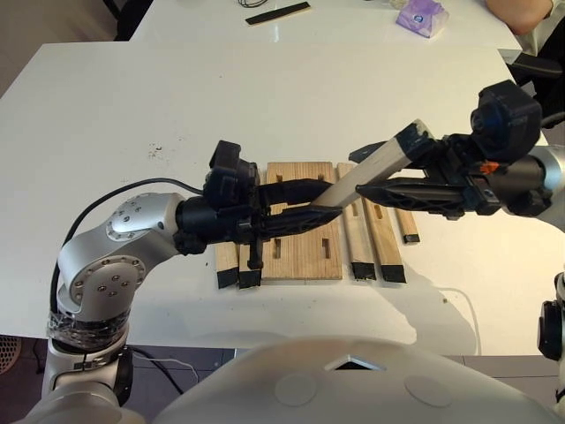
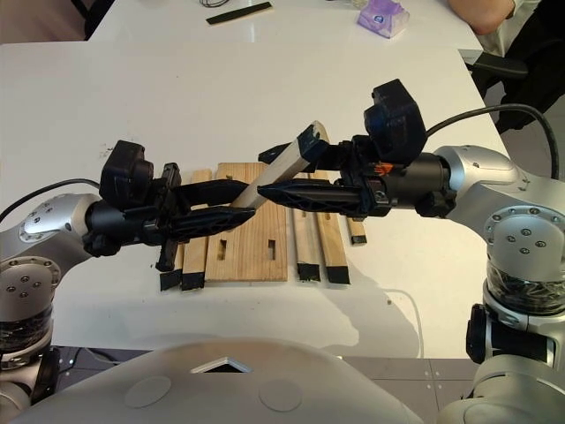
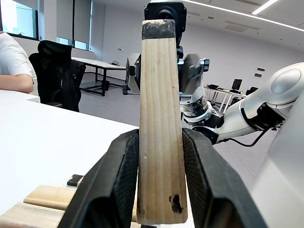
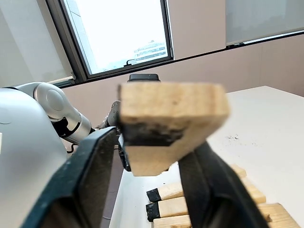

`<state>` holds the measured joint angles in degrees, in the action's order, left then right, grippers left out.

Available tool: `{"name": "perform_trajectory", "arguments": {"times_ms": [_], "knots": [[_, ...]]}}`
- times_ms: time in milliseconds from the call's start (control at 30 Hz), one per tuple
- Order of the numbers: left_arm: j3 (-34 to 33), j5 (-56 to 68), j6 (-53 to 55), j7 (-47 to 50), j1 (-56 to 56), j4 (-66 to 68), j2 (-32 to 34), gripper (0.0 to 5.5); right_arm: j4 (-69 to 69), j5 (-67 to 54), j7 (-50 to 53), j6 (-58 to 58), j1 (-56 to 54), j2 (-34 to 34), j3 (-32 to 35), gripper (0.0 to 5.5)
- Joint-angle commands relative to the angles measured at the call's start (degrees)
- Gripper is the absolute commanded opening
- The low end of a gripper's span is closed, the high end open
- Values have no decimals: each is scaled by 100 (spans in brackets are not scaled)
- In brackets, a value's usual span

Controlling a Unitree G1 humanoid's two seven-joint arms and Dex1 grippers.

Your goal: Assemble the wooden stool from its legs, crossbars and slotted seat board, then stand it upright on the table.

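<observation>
One wooden leg point(image 1: 371, 170) with one black-taped end hangs tilted in the air above the slotted seat board point(image 1: 305, 256). My left gripper point(image 1: 325, 200) is shut on its lower end; in the left wrist view the leg point(image 3: 161, 118) stands pinched between both fingers point(image 3: 118, 180). My right gripper point(image 1: 356, 172) is shut on the leg's upper part, and the taped end point(image 4: 171, 114) sits between its fingers point(image 4: 90, 175). The board lies flat on the white table point(image 1: 177, 97). More legs and crossbars lie flat on the board's right point(image 1: 375, 243) and left point(image 1: 228, 265).
A short wooden stick with a black end point(image 1: 410, 237) lies right of the other sticks. At the far table edge are a black strip point(image 1: 278, 12) and a purple packet point(image 1: 422, 16). A person's arm point(image 1: 530, 11) rests at the far right corner. The table's left half is bare.
</observation>
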<state>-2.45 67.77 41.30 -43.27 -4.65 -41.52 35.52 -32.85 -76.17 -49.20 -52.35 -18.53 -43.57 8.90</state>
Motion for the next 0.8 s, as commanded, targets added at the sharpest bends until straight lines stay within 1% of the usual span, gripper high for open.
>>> {"name": "perform_trajectory", "arguments": {"times_ms": [33,200,267,300,333,367,500,600,700,767,800], "knots": [[-288,396,40,209,-114,132,73,129,-35,451,-422,68,93,-360,-76,137],[-313,469,52,451,-369,217,30,129,3,635,-644,182,100,-504,-129,135],[-195,186,66,921,-504,338,-124,129,-48,611,-595,213,95,-470,-168,135],[-136,88,72,1052,-555,398,-187,166,-63,599,-567,231,97,-450,-180,135],[-127,158,94,1123,-584,446,-244,179,-59,596,-550,248,93,-440,-193,135],[-146,282,111,1158,-600,473,-287,204,-52,607,-537,264,89,-432,-199,131],[-243,272,57,1377,-545,647,-401,260,89,823,-426,375,-28,-391,-202,129],[-380,110,-56,1385,-329,756,-413,306,443,1444,-521,664,-195,-510,-177,129],[-529,-199,-193,1662,-263,884,-480,312,1003,2769,-1099,1489,-138,-1097,-307,129],[-456,-754,-366,1939,-260,983,-557,312,1476,3896,-1664,2446,71,-1542,-596,129],[-368,-1075,-464,2051,-217,985,-583,312,1709,4281,-1904,2820,121,-1656,-737,129]]}}
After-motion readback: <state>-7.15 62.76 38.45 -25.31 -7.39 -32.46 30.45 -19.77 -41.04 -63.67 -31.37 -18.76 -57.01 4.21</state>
